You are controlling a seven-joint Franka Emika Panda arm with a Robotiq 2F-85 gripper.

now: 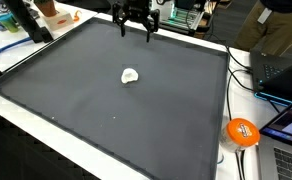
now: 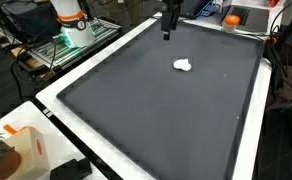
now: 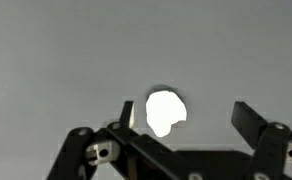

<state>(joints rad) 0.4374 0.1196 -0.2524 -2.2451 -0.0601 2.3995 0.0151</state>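
Hanging above the far edge of the dark mat (image 1: 96, 120), the gripper (image 1: 136, 32) has its two fingers spread wide with nothing between them. A small white lump (image 1: 131, 76) lies on the mat, nearer to the exterior cameras than the gripper and well apart from it, roughly in the middle of the mat's far half. In both exterior views the lump sits by itself on the dark surface. In an exterior view the gripper (image 2: 169, 28) shows as a dark shape over the mat's far rim, with the lump (image 2: 183, 66) lying nearer and a little to the right of it. From the wrist view the lump (image 3: 164, 112) appears between the open fingers of the gripper (image 3: 186, 116), closer to one finger (image 3: 128, 112) than to the other, with plain grey mat all round it and no contact to be seen. Off the mat's near right corner rests an orange round object (image 1: 242, 132), and a laptop (image 1: 282, 68) stands beyond it on the right.
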